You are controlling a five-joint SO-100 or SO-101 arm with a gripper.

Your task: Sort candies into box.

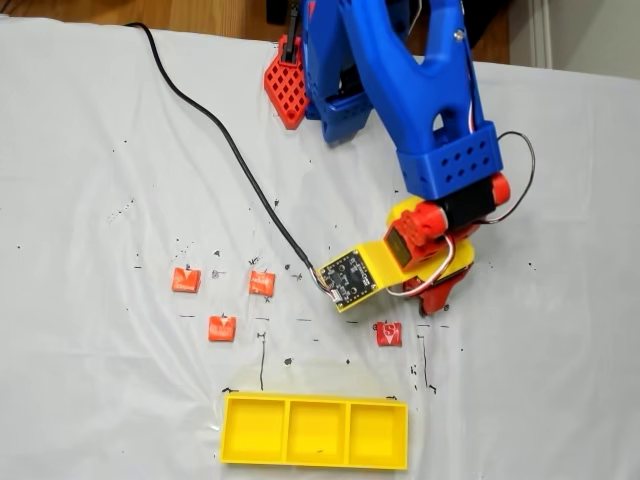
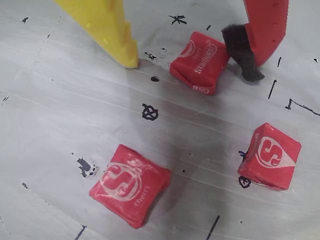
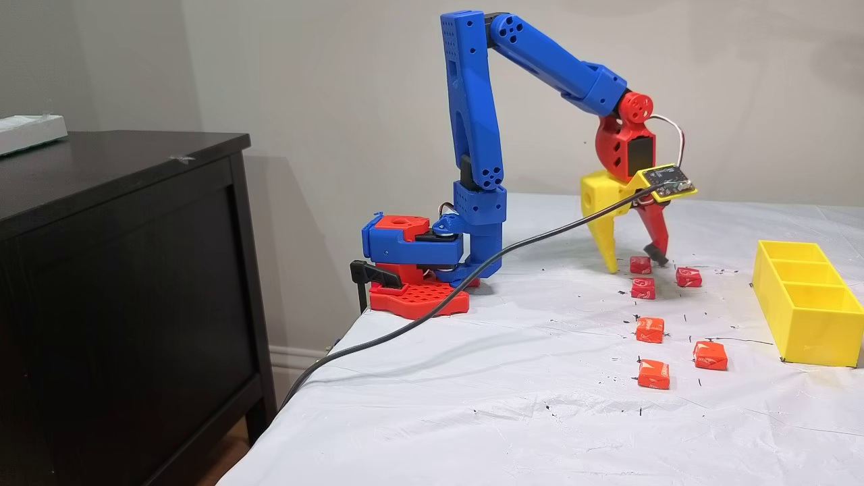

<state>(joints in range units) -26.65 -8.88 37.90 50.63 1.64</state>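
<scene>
Lighting is even, soft and bright. Shadows on the white cloth [image 3: 513,378] are faint. The wrist view is slightly soft.

- In a fixed view from above, the blue arm [image 1: 400,80] and the yellow camera mount [image 1: 365,272] cover part of the worktop [image 1: 100,150]; four candies show there, and one of them [image 1: 389,334] lies just below the mount.
- In that view the jaws are mostly hidden under the wrist, so their spread cannot be read there.
- In the wrist view, the yellow finger [image 2: 107,27] and the red finger [image 2: 265,25] are cut off by the top edge.
- The print on the candy between them [image 2: 200,61] is clear enough to read.
- In a fixed view from the side, the box [image 3: 806,300] is cut off at the right edge.
- In the view from above, the arm's base [image 1: 287,85] is cut off at the top edge.
</scene>
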